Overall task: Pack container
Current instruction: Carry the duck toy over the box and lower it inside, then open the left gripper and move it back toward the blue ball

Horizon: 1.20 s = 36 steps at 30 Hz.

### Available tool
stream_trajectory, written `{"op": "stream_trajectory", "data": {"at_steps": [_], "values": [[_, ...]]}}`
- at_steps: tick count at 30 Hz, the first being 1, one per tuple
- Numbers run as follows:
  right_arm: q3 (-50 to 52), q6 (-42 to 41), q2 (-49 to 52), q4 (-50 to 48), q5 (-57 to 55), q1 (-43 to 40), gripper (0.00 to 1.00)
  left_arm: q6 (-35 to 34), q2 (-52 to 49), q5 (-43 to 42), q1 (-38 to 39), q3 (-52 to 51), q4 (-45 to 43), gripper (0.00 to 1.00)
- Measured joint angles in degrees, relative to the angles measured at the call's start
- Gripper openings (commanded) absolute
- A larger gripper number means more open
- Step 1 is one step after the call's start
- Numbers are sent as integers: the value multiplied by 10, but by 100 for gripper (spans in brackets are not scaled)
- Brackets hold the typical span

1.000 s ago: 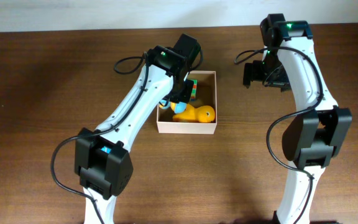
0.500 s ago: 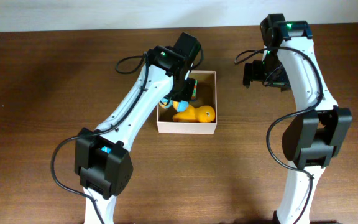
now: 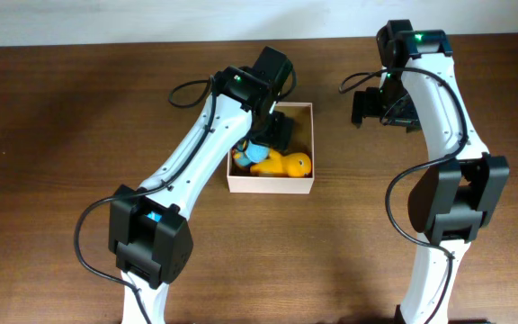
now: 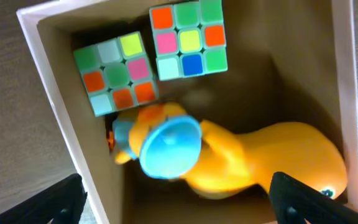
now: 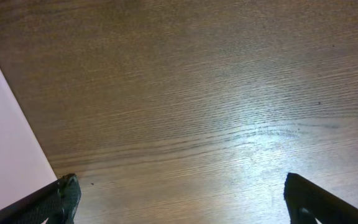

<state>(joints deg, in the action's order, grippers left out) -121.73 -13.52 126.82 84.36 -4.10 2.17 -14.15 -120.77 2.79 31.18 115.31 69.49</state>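
The left gripper (image 4: 179,196), spread wide and empty, is hovering over the container (image 4: 50,93), which is holding a duck (image 4: 284,155), two cubes (image 4: 188,37) and perhaps a blue-capped toy (image 4: 168,146); the right gripper (image 5: 179,193) is hanging spread, empty.

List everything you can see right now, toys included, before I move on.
container: one, cream-white walls, tan inside, mid-table towards the far edge.
puzzle cubes: two, multicoloured, side by side at one end inside the container.
duck: one, yellow, lying inside the container.
small toy: one, blue top on orange, inside the container, against the duck and next to the cubes.
table: one, dark brown wood, under everything.
left gripper: one, black fingers spread open, over the container, holding nothing.
right gripper: one, black fingers spread open, over the table to the right of the container, holding nothing.
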Motion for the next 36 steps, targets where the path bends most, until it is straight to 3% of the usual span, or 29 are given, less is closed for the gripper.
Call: {"op": "stream_trajectory", "data": {"at_steps": [7,14,27,36], "values": [[0,0,0,0,0,0,99,0,0,0,-2,12,12,97],[0,0,0,0,0,0,99,-1,12,5,-37,91,90,100],[0,0,0,0,0,0,99,-6,144,45,-139,111,267,99],[0,0,0,0,0,0,99,-36,152,71,-139,0,223,99]]}}
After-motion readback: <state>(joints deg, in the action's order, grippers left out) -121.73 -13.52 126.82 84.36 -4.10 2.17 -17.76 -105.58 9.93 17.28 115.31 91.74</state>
